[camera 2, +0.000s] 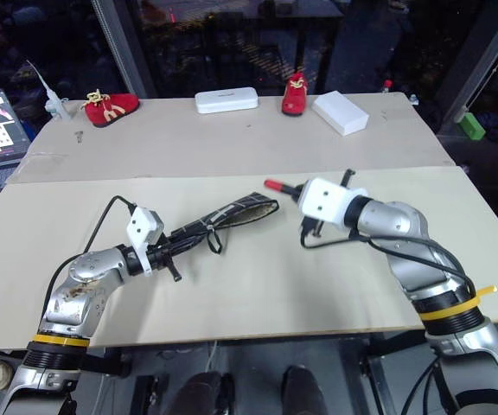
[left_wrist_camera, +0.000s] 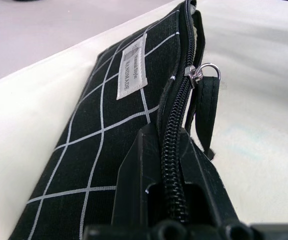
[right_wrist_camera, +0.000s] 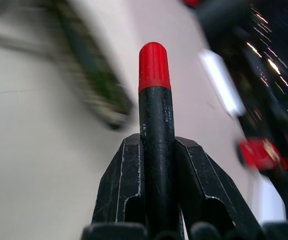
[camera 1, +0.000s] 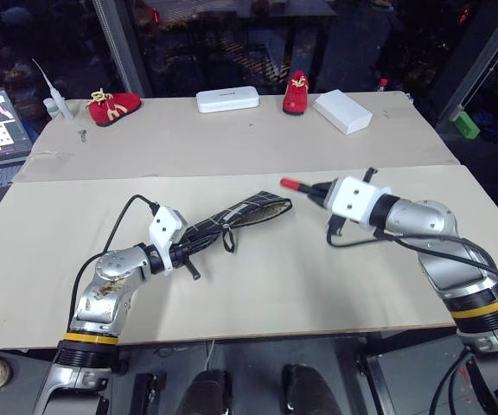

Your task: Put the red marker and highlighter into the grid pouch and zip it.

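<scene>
- Head views: table (camera 1: 258,285) of pale board with both arms over it. Left gripper (camera 1: 182,253) is clamped on one end of the grid pouch (camera 1: 240,213), lifting that end while the far, open end points toward the other arm — probably so the mouth is presented for loading. Left forearm lies low and angled inward toward the centre. Right gripper (camera 1: 316,192) holds the red marker (camera 1: 290,184) nearly level, its red tip just beside the pouch mouth but apart from it; right elbow is bent outward, wrist turned toward the pouch. Two red shoes (camera 1: 113,107) and a white case (camera 1: 227,100) sit well back.
- Left wrist view: fingers (left_wrist_camera: 134,190) are pinched on the zipper edge of the pouch; the zip pull (left_wrist_camera: 200,74) and its black loop sit further along, the white label (left_wrist_camera: 132,66) on the flank.
- Right wrist view: fingers (right_wrist_camera: 116,187) are closed narrowly round the marker's black barrel, red cap projecting forward — a hold suited to sliding it in tip first.
</scene>
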Robot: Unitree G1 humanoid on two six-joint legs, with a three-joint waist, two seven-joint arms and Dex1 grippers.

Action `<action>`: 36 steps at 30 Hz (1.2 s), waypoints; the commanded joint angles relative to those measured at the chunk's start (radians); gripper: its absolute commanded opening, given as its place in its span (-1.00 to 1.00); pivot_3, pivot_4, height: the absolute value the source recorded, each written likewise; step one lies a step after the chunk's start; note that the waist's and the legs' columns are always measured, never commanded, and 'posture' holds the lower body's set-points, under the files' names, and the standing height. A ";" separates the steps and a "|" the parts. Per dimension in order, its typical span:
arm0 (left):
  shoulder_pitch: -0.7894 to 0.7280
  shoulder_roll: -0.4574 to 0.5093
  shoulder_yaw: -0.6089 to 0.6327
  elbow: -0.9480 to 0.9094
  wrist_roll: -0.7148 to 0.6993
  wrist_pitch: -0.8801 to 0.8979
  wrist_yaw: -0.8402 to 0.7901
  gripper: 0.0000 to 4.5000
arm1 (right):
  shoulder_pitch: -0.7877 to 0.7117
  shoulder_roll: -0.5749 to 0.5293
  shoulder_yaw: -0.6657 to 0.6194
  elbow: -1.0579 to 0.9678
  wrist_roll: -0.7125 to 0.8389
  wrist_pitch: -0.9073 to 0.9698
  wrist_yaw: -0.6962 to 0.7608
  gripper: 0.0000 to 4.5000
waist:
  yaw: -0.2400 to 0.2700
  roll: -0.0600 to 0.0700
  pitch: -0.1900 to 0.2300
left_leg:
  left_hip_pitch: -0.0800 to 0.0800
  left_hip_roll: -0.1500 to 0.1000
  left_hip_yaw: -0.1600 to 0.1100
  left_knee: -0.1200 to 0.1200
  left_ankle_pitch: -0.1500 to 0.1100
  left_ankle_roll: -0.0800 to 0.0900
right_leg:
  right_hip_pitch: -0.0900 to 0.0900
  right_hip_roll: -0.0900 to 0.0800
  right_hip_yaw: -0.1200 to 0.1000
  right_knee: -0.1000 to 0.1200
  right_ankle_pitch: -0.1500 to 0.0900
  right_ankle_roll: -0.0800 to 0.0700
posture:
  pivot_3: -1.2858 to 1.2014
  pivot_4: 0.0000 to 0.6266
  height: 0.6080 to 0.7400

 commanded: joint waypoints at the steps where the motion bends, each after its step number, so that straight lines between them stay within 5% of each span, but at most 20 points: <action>1: -0.017 -0.001 -0.005 -0.013 -0.005 -0.002 -0.007 -1.00 | -0.033 0.015 0.019 0.002 -0.059 -0.105 0.016 -0.77 | 0.002 0.000 0.000 | 0.000 0.000 0.000 0.000 0.000 0.000 | 0.000 0.000 0.000 0.000 0.000 0.000 | 0.03 -0.52 1.00; 11: -0.017 -0.001 -0.020 -0.014 -0.004 -0.005 -0.018 -1.00 | -0.148 0.069 0.090 0.205 -0.246 -0.271 -0.017 -0.77 | 0.005 0.000 0.000 | 0.000 0.000 0.000 0.000 0.000 0.000 | 0.000 0.000 0.000 0.000 0.000 0.000 | 0.03 -0.52 1.00; 26: -0.041 -0.001 -0.033 -0.001 -0.001 -0.004 -0.030 -1.00 | -0.309 0.357 0.215 0.399 -0.356 -0.411 -0.048 -0.77 | 0.003 0.000 0.000 | 0.001 0.000 0.002 0.000 0.000 0.000 | -0.001 0.000 0.003 0.001 0.000 0.000 | 0.03 -0.52 1.00; 28: -0.046 0.000 -0.031 0.001 -0.001 -0.002 -0.030 -1.00 | -0.302 0.369 0.200 0.409 -0.334 -0.388 -0.025 -0.33 | 0.002 0.000 0.000 | 0.001 0.000 0.002 0.000 0.000 0.000 | -0.001 0.000 0.003 0.001 0.000 0.000 | 0.03 -0.52 1.00; 34: -0.043 0.004 -0.025 -0.003 -0.003 -0.001 -0.027 -1.00 | -0.332 0.331 0.138 0.458 -0.334 -0.385 -0.067 0.54 | 0.003 0.000 0.000 | 0.002 0.000 0.002 0.000 0.000 0.000 | 0.000 0.000 0.004 0.002 0.000 0.000 | 0.03 -0.52 1.00; 36: -0.040 0.004 -0.024 -0.004 -0.003 0.000 -0.025 -1.00 | -0.343 0.304 0.107 0.475 -0.303 -0.393 -0.063 0.54 | 0.002 0.000 0.000 | 0.002 -0.001 0.002 0.000 0.000 0.000 | -0.001 0.000 0.005 0.002 0.000 0.000 | 0.03 -0.52 1.00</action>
